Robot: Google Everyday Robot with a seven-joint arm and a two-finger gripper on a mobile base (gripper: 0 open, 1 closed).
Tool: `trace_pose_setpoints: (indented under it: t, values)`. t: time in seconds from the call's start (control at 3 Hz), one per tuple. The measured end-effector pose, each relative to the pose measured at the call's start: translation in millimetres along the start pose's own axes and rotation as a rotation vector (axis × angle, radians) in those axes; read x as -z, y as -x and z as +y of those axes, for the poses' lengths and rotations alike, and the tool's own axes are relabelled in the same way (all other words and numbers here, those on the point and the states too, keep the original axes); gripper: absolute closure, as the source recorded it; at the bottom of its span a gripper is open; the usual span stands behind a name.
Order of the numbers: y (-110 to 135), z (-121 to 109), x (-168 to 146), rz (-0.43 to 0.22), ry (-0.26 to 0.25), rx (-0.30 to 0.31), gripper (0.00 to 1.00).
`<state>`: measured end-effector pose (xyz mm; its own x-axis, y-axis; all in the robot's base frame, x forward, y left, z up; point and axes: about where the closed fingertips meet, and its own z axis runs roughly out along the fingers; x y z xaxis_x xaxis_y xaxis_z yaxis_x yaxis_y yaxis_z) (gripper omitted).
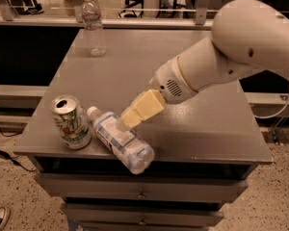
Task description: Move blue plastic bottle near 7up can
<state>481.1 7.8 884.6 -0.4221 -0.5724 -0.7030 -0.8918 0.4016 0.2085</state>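
Grey flat-topped table [207, 129] with drawers: your yellow-tipped gripper [126, 121] is down at the bottle beside the can.

Your short, stubby clear blue plastic bottle [120, 141] with the pale blue-and-white label lies on its side near the table's front edge. Its white cap points back and left, and its base points toward the front edge. The white and green 7up can [71, 123] stands upright at the front left corner, just beside the bottle's cap end; you cannot tell whether they touch. The gripper's tip meets the bottle's upper side near the shoulder, on the side away from the can. You cannot tell how wide it stands, but it does not have hold of the bottle. Your bulky white arm [231, 47] reaches in from the right. A tall slim clear water bottle [93, 25] stands upright at the back left, well apart.
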Motion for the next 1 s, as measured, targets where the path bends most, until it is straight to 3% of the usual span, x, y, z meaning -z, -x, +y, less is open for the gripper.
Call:
trace_pose_setpoints:
  t: [0.33, 0.67, 1.0]
  values:
    - [-22, -27, 26, -0.085, -0.017, -0.02, 0.0]
    - [-43, -75, 79, -0.192, -0.096, -0.014, 0.0]
    - [-42, -78, 83, -0.201, -0.104, -0.006, 0.0]
